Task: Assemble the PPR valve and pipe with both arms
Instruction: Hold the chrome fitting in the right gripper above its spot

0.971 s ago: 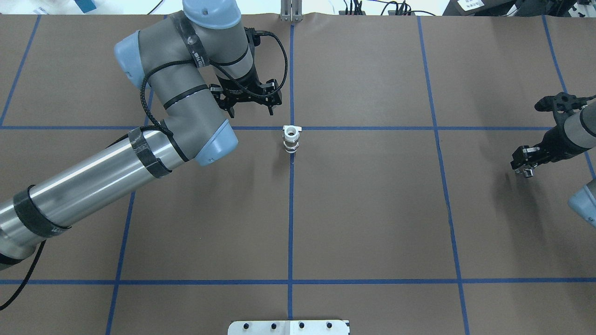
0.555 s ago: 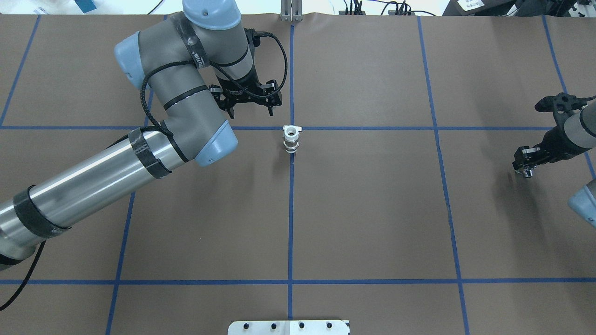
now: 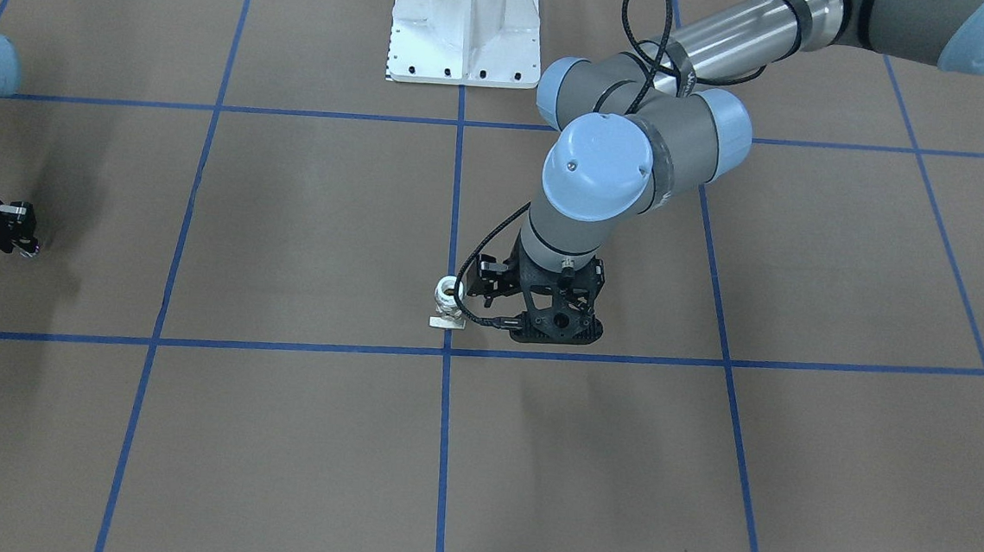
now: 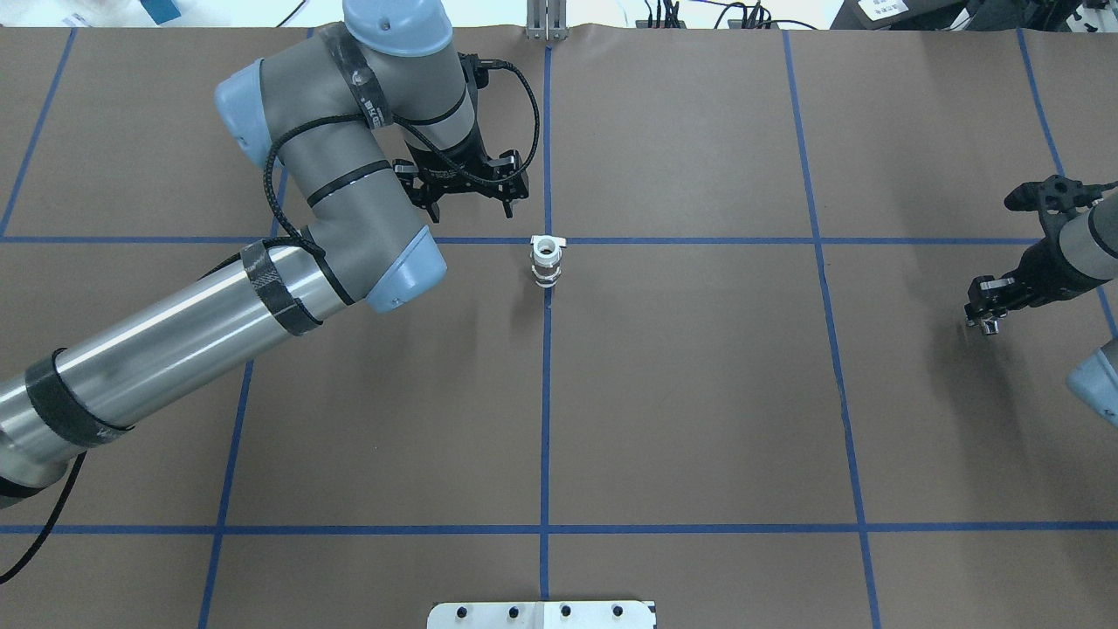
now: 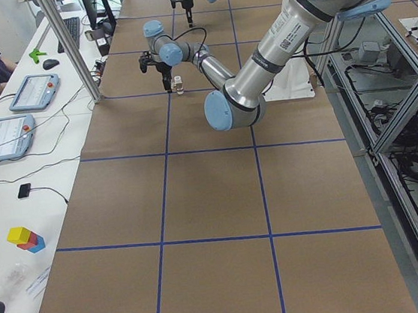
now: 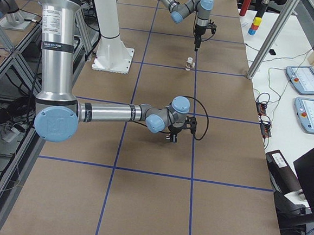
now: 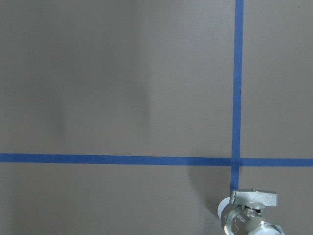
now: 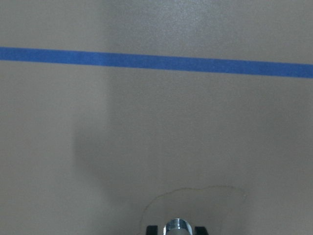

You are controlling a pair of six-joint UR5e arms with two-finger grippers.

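Little has moved: the right pincer (image 4: 987,321) has closed its fingers on the pipe, while the left pincer (image 4: 472,205) has stayed where it was. My reading is that neither arm is closing in on the join yet, and the right one is holding still.

The valve (image 4: 546,259) stands upright on the table's centre line, somewhat nearer the far edge than the robot's edge, touched by nothing. The left pincer hangs just beside it, toward the far edge and the left, fingers spread and empty. The right pincer, well apart near the right edge, is pinching a short threaded metal pipe (image 8: 178,226).

Much is hard to read. The right wrist view cuts the pipe off at its lower border — only the threaded end and two dark finger stubs show, so its length is unknown. The left wrist view shows no fingers and only the valve's lever and top. In the overhead view the pipe is a mere glint.
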